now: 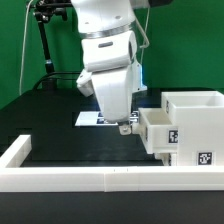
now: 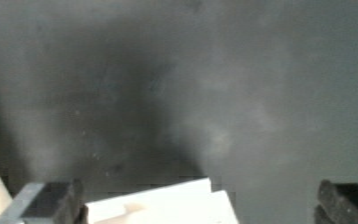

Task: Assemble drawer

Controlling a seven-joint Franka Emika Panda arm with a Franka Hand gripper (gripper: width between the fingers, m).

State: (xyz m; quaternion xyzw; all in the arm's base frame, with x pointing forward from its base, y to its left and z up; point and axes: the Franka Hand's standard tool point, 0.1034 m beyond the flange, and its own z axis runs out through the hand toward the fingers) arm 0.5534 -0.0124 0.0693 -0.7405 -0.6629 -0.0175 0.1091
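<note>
The white drawer shell [image 1: 196, 128] stands at the exterior view's right and bears black-and-white tags. A small white tray [image 1: 154, 126] sticks out of its side, toward the exterior view's left. My gripper [image 1: 126, 126] hangs low just beside the tray's front end. In the wrist view my gripper [image 2: 197, 206] is open: its dark fingers [image 2: 48, 200] stand far apart over the black table. The corner of a flat white piece [image 2: 155, 204] lies between them. It is the front end of the tray, not the marker board. A second tray is not visible apart from the shell.
The marker board [image 1: 89, 118] lies flat on the black table behind my gripper. A low white wall [image 1: 90, 178] edges the table at the front and the exterior view's left. A dark stand [image 1: 45, 50] rises at the back left before a green backdrop.
</note>
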